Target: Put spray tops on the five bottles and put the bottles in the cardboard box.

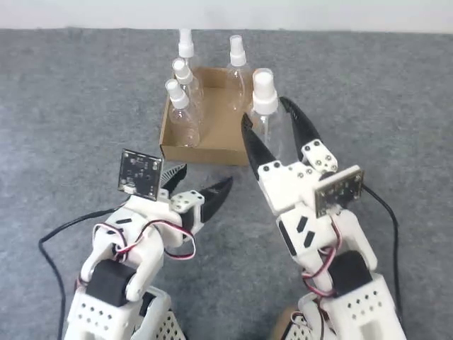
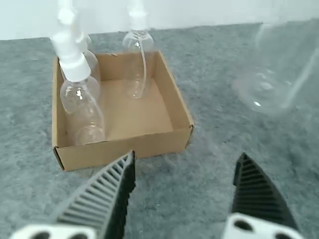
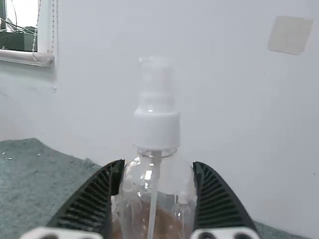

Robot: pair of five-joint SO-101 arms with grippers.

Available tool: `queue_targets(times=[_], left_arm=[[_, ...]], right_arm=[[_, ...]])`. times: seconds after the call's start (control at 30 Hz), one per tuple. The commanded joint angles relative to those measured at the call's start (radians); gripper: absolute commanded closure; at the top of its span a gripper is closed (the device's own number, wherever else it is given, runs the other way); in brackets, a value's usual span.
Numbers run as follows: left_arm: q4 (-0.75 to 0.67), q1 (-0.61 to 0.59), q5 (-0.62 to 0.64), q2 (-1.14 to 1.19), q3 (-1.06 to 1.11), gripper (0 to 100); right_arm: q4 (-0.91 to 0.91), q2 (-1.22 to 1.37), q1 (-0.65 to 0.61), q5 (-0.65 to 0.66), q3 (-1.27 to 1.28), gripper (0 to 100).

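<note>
Clamping the clear bottle (image 1: 272,134) between its jaws, the right gripper (image 1: 265,113) held it upright, spray top (image 1: 263,88) on, just by the cardboard box's (image 1: 202,152) right wall. The left gripper (image 1: 205,176) hung spread wide and empty before the box, where four topped bottles (image 1: 182,117) stood.

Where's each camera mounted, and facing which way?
High view: fixed above, behind the arms, looking down at the grey table; both arms show, left gripper and right gripper.
Left wrist view: on the left arm, facing the brown cardboard box; its open fingers show.
Right wrist view: on the right arm, facing a white wall; its fingers clamp the clear plastic spray-topped bottle.
Shared: that bottle shows in all three.
</note>
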Motion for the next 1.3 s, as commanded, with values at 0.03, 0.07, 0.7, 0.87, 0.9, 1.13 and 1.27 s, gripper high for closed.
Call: queue_targets(times=[0.03, 0.07, 0.7, 0.87, 0.9, 1.13, 1.27], left_arm=[[0.017, 0.012, 0.009, -0.012, -0.016, 64], [0.014, 0.012, 0.009, -0.012, -0.016, 64], [-0.081, 0.002, 0.006, -0.012, 0.028, 64], [-0.126, -0.041, 0.005, -0.012, 0.054, 64], [-0.133, -0.055, 0.005, -0.012, 0.054, 64], [-0.153, -0.081, 0.003, -0.011, 0.056, 64], [-0.152, -0.086, 0.005, -0.011, 0.056, 64]], right_arm=[[-0.076, 0.097, 0.007, -0.061, -0.069, 99.2], [-0.081, 0.114, 0.007, -0.081, -0.069, 99.2], [0.068, 0.145, -0.200, -0.130, -0.110, 99.2], [0.117, 0.143, -0.202, -0.130, -0.112, 99.2], [0.124, 0.143, -0.202, -0.130, -0.112, 99.2], [0.171, 0.090, -0.202, -0.130, -0.112, 99.2], [0.219, 0.035, -0.226, -0.130, -0.112, 99.2]])
